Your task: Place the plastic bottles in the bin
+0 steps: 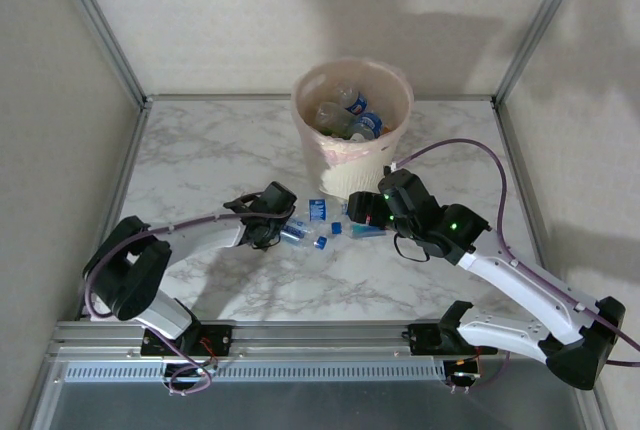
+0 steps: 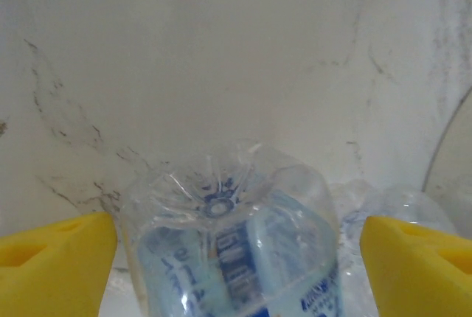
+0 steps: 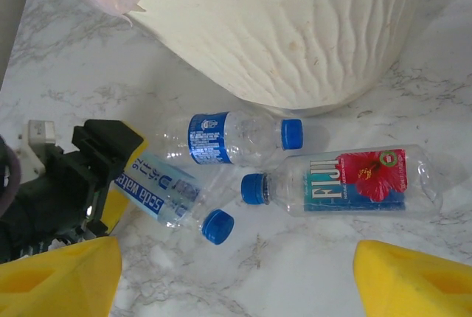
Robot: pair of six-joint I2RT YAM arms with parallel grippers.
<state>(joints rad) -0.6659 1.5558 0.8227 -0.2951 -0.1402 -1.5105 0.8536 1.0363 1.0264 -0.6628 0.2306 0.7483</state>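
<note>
Soft overhead light, no hard glare; diffuse arm shadows on back wall [image 1: 400, 30] and table [image 1: 200, 150]. Clear bottle [image 2: 228, 258] between left fingers [image 2: 55, 258] too close, hazy, washed out. Fiji bottle [image 3: 354, 182] ahead of right fingers [image 3: 59, 276] sharp; fingers themselves blurred.

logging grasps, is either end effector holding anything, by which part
Nothing held. The left end effector is open around the base of the soda water bottle; the right end effector is open.

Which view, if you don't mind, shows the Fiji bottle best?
The right wrist view: the Fiji bottle lies whole, label readable. In the top external view it is a small blue sliver by the right arm.
</note>
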